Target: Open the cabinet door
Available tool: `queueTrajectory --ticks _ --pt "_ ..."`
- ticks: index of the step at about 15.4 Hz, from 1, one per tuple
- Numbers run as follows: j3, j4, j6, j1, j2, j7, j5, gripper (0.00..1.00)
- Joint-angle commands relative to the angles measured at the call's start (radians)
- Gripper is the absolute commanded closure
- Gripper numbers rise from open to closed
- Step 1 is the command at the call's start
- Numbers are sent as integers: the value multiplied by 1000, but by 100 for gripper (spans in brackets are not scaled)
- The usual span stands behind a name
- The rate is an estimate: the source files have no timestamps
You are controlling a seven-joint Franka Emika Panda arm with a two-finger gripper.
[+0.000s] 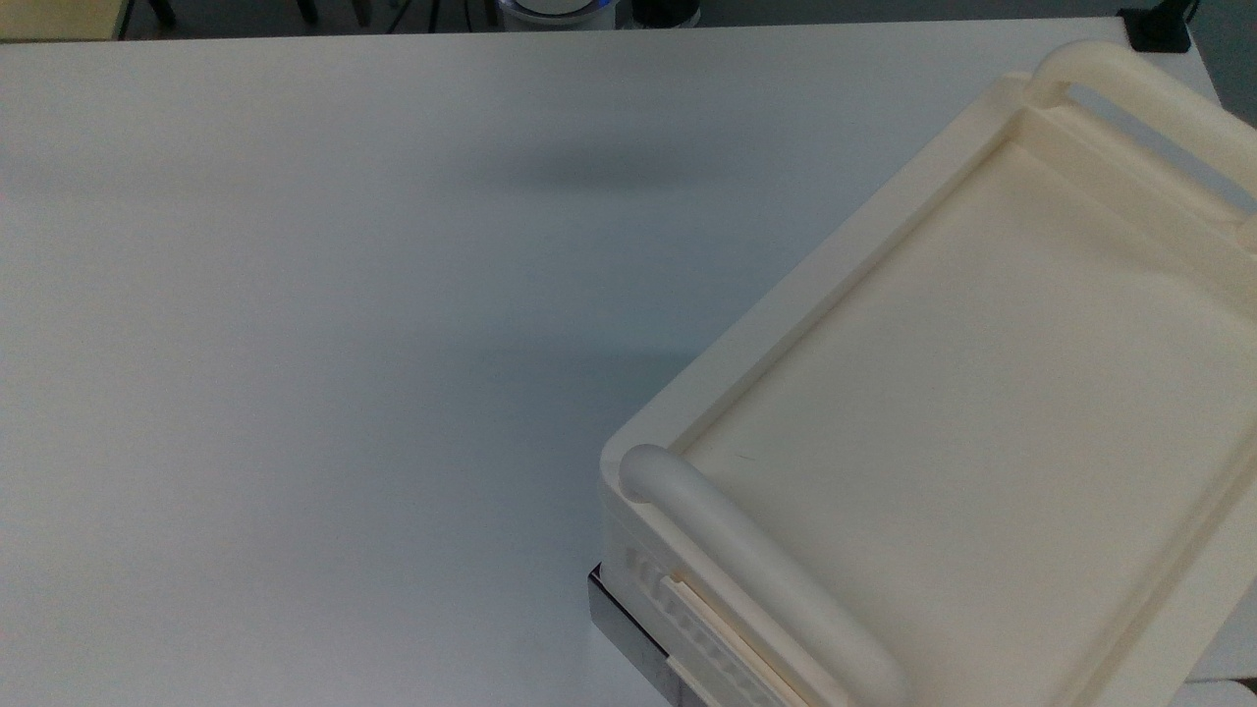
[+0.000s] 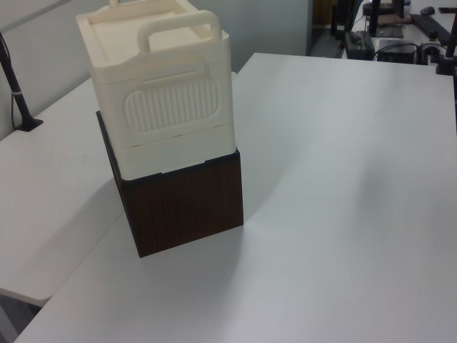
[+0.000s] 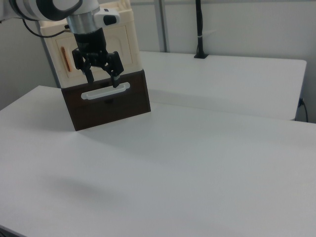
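Right view, going L to R: cabinet door [image 3: 94, 52] sits in the upper left of the frame, on the cream cabinet [image 3: 118, 29] front, w/ its copper-orange handle [image 3: 64, 58] near the door's left edge. Door looks flush w/ the cabinet face, i.e. closed. Just right of the handle, the gripper [image 3: 101, 76] hangs in front of the door, fingers pointing down and spread apart, holding nothing. Its tips overlap the white bar pull [image 3: 105, 91] on the dark brown base [image 3: 108, 101] below, but contact can't be judged. Rest of the frame to the right is white table [image 3: 207, 158].

Left view: cabinet on the brown base stands upper left, ribbed side panel [image 2: 171, 105] facing the camera; table to the right.

Top view: cabinet's recessed top tray [image 1: 982, 412] fills the right side, tube handle [image 1: 776, 589] at lower centre.

Progress, as I judge it: early. Arm is near the door, nothing grasped, door not swung out. Left to do: shift toward the orange handle, close on it, pull the door open on its hinge.
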Motion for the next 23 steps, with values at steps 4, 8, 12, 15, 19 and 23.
queueTrajectory --ticks 4,8,12,15,19,23 --pt "14 -54 34 10 -27 -8 -19 0" --pt "14 -56 31 10 -29 -6 -19 0" --pt "17 -56 28 10 -29 -6 -19 0" --pt "19 -56 25 8 -29 -6 -19 0" --pt "19 -56 28 10 -27 -28 -16 0" --pt "19 -46 22 2 -24 -236 -13 0"
